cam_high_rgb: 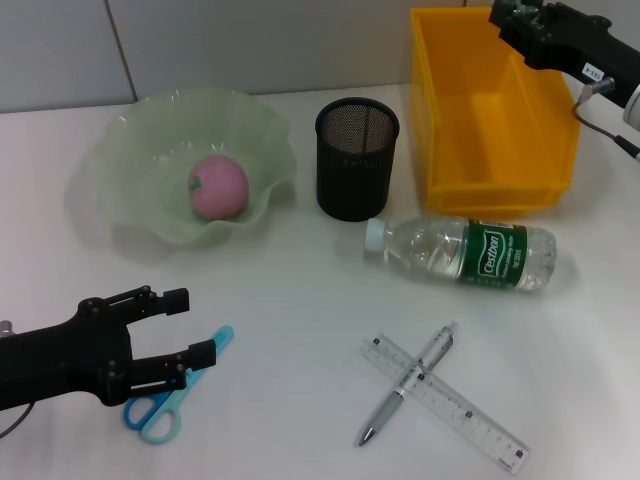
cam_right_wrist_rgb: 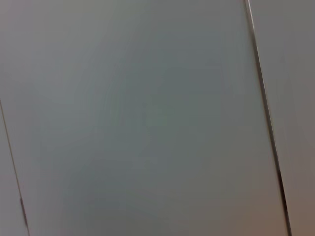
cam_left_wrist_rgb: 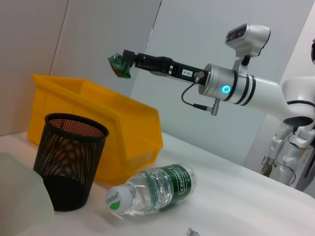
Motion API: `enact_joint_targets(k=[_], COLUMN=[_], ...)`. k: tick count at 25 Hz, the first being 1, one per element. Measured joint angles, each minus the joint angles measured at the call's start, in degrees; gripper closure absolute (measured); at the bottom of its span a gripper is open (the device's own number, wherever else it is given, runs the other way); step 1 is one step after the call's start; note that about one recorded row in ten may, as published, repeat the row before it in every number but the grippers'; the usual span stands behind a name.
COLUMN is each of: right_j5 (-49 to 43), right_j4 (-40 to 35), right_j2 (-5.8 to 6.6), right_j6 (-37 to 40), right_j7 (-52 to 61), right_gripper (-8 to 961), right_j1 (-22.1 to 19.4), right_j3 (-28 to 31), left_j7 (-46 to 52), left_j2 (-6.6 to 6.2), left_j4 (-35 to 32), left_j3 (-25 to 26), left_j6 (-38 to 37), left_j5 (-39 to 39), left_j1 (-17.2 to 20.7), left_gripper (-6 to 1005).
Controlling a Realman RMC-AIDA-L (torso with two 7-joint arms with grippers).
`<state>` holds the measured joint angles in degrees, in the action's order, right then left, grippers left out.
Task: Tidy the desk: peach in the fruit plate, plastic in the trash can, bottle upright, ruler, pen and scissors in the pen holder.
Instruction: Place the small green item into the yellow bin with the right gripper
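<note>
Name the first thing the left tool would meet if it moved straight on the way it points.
Probably the pen and ruler, lying ahead of the open left tool; the scissors are under it, not in its path. Height is unclear.

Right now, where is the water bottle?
In the head view, the water bottle lies on its side, right of centre, just before the yellow bin and the pen holder.

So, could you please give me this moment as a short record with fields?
peach: in the fruit plate
bottle: lying on its side on the desk, near the pen holder
pen: lying across the ruler
scissors: on the desk, partly under the left gripper
pen holder: upright, nothing seen in it
trash can: nothing seen inside
left gripper: open, low over the scissors
right gripper: above the trash can, shut on green plastic
</note>
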<state>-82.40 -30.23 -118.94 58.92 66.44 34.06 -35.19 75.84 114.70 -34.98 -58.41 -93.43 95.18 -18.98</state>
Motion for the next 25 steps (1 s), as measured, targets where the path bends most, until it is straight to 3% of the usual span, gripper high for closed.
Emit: enact_joint_targets(k=[2, 6, 13, 25], right_j5=[0.1, 0.6, 1.0, 2.4], right_j4=[0.0, 0.0, 0.0, 0.2], right_j2=[-0.01, -0.04, -0.07, 0.07], right_j6=[0.0, 0.3, 0.6, 4.5], right_j7=[0.0, 0.3, 0.5, 0.7], right_gripper=[645, 405, 301, 302], right_j1=[-0.1, -0.2, -0.5, -1.6], right_j3=[0.1, 0.4, 0.3, 0.6], left_j7=[0.0, 0.0, -0.4, -0.4], left_j2=[0.00, 0.00, 0.04, 0.09], left_j4=[0.0, 0.0, 0.0, 0.0], left_j3=[0.1, 0.2, 0.1, 0.1], left_j6=[-0.2, -0.6, -0.9, -1.6], left_j5=[0.0, 0.0, 0.0, 0.0], left_j1=[0.0, 0.0, 0.0, -0.3], left_gripper=[195, 195, 196, 197])
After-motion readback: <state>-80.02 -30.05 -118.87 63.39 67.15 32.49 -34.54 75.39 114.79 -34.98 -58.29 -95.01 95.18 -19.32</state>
